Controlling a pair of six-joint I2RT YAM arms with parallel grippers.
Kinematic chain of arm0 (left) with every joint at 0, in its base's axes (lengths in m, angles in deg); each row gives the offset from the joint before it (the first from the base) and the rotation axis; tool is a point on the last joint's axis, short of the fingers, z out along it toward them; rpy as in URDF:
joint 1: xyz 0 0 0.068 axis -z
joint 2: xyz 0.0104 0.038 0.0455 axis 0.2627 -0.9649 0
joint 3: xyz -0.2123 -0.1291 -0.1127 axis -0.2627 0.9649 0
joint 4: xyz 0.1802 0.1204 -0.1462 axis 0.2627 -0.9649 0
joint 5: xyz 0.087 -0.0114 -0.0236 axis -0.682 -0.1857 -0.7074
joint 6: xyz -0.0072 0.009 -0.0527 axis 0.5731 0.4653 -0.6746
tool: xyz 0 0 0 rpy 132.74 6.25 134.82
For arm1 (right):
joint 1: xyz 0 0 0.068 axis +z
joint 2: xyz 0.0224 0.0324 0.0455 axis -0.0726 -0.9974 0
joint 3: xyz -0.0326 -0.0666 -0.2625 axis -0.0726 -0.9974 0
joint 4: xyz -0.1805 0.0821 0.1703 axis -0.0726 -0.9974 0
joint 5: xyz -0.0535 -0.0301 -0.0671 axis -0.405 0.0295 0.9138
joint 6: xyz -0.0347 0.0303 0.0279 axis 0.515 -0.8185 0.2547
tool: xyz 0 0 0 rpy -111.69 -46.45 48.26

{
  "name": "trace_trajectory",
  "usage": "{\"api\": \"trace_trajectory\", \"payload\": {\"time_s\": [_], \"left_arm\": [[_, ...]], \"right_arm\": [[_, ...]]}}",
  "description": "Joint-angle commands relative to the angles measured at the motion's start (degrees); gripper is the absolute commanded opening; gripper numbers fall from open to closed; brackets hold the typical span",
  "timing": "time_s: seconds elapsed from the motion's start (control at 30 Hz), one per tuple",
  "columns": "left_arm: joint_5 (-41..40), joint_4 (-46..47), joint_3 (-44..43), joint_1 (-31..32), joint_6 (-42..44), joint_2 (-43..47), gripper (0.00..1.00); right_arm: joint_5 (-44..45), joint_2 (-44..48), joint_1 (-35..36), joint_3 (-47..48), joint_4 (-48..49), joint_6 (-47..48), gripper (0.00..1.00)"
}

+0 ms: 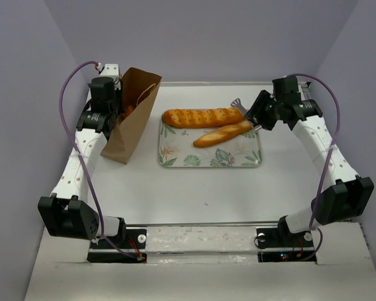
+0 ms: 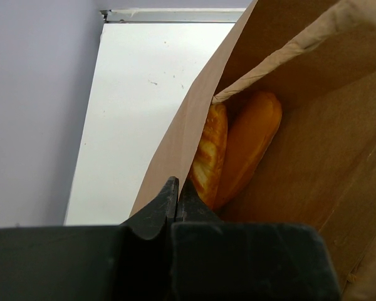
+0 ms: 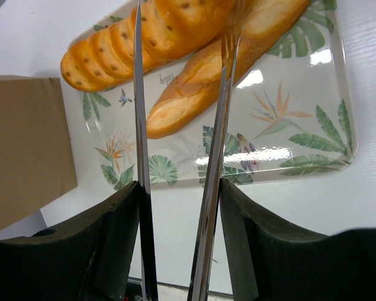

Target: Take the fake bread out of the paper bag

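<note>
The brown paper bag (image 1: 135, 119) stands tilted at the back left. My left gripper (image 1: 118, 106) is shut on its rim wall (image 2: 177, 191). Inside the bag (image 2: 288, 182), two glossy orange loaves show: one (image 2: 210, 157) beside another (image 2: 254, 144). A long thick scored loaf (image 1: 200, 117) and a slimmer loaf (image 1: 222, 133) lie on a leaf-patterned tray (image 1: 238, 160). My right gripper (image 1: 263, 113) holds metal tongs (image 3: 140, 125) between its fingers (image 3: 178, 188). The tong arms are spread over the right ends of the thick loaf (image 3: 119, 47) and slim loaf (image 3: 200, 81).
The tray (image 3: 313, 144) sits mid-table, right of the bag (image 3: 25, 144). Purple walls enclose the table on the left, right and back. The left arm's cable loops beside the bag.
</note>
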Motion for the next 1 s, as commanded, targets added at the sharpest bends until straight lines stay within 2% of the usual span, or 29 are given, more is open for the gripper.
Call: {"api": "trace_trajectory", "payload": {"time_s": [0.0, 0.27, 0.5, 0.6, 0.73, 0.97], "left_arm": [[0.78, 1.84, -1.70, -0.19, -0.24, 1.89, 0.00], [8.42, 2.02, -0.12, 0.16, 0.11, 2.68, 0.00], [8.08, 2.63, 2.87, 3.41, 1.78, 3.47, 0.00], [6.32, 2.99, 3.49, 6.48, 2.58, 3.91, 0.00], [3.25, 2.99, 3.84, 10.17, 3.02, 3.47, 0.00], [1.22, 2.72, 4.63, 13.60, 2.93, 2.94, 0.00]], "right_arm": [[-2.06, 2.86, -0.19, 5.18, -1.52, 0.94, 0.56], [-15.24, 4.01, -0.19, 10.81, 2.87, 6.30, 0.52], [-25.34, 3.13, -0.19, 18.36, 6.38, 8.15, 0.51], [-30.18, 2.16, -0.19, 20.13, 7.97, 6.49, 0.51], [-35.54, 3.73, -0.19, 18.04, 15.59, 1.40, 0.49], [-36.08, 4.79, 3.67, 14.78, 19.93, -2.83, 0.49]]}}
